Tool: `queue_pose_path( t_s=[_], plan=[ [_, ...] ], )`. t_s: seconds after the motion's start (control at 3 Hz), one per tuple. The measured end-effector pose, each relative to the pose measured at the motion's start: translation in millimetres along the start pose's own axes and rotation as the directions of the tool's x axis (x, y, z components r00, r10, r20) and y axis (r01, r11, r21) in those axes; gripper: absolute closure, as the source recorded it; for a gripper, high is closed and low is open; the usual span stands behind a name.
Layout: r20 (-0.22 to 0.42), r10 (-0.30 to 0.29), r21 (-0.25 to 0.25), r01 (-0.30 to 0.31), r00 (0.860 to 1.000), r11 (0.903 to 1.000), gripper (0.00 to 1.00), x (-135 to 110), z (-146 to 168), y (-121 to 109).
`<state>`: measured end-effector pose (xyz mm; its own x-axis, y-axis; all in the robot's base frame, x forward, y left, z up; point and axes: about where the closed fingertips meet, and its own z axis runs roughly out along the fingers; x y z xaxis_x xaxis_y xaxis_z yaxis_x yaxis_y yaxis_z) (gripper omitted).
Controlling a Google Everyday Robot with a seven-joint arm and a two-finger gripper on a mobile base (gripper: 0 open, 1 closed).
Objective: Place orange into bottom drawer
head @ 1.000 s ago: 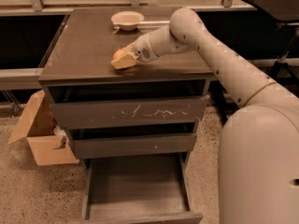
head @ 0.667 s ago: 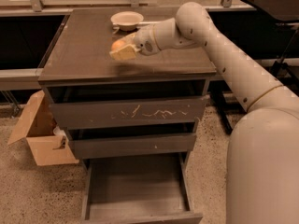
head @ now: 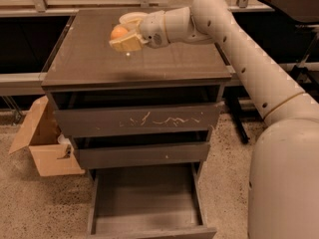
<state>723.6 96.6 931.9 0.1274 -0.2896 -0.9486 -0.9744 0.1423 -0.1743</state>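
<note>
The orange (head: 118,32) is a small round yellow-orange fruit held between the cream fingers of my gripper (head: 122,37), lifted a little above the dark cabinet top (head: 89,63) near its back middle. The gripper is shut on the orange. The white arm reaches in from the right. The bottom drawer (head: 144,200) is pulled open at the foot of the cabinet and shows a plain grey floor with nothing in it. It lies well below and in front of the gripper.
A cream-white bowl (head: 130,18) sits at the back of the cabinet top, partly behind the gripper. The scratched top drawer (head: 137,119) and the narrow middle drawer (head: 142,154) are closed. An open cardboard box (head: 42,143) stands on the floor at the left.
The gripper has lifted the orange off the cabinet top and moved it up and toward the back, close to the bowl.
</note>
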Motion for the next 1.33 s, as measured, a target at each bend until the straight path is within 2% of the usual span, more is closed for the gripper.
queue_pose_path(
  t_s=[0.33,0.67,1.0,1.33],
  plan=[
    [0.000,0.000,0.000,0.000,1.000,1.0000,1.00,0,0,0],
    [-0.025,-0.004,-0.051,0.003,1.000,0.9987,1.00,4,-6,25],
    [-0.047,-0.007,-0.091,0.003,0.999,0.9959,1.00,8,-20,61],
    [-0.052,0.034,-0.093,-0.039,0.998,0.9949,1.00,27,-41,101]
  ],
)
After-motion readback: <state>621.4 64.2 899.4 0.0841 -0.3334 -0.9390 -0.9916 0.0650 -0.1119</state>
